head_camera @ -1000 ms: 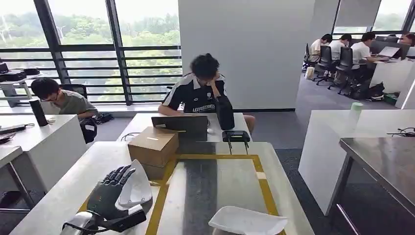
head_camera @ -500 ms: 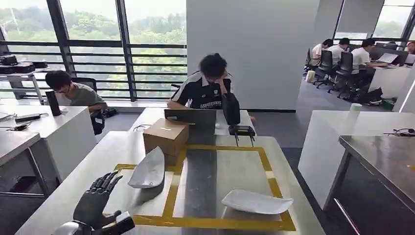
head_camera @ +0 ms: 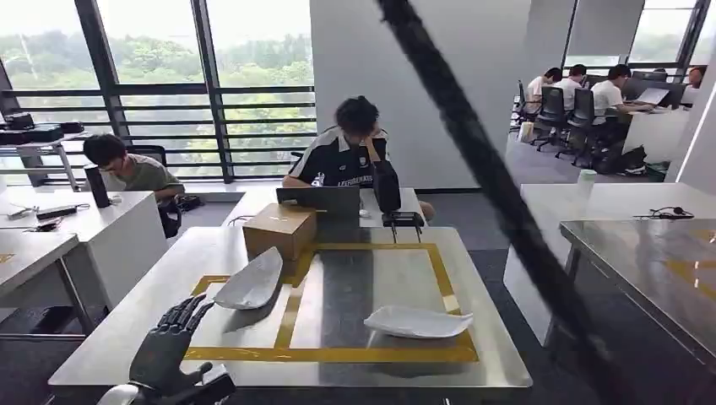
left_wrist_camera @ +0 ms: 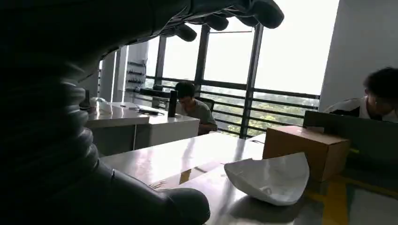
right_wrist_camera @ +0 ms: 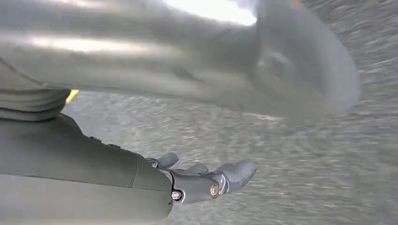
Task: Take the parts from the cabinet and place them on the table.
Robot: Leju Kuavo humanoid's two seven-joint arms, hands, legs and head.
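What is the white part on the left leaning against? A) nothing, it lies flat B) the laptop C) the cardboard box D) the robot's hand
C: in the head view the left white part tilts up with its far end against the cardboard box, and the left wrist view shows them together too.

the table (head_camera: pixel 473 337) carries a cardboard box (head_camera: pixel 280 229) at its far left, a tilted white part (head_camera: pixel 252 281) just in front of the box, and a second white part (head_camera: pixel 416 321) toward the near right. bare surface lies between the two parts. a dark diagonal bar (head_camera: pixel 498 194) crosses right of the box.
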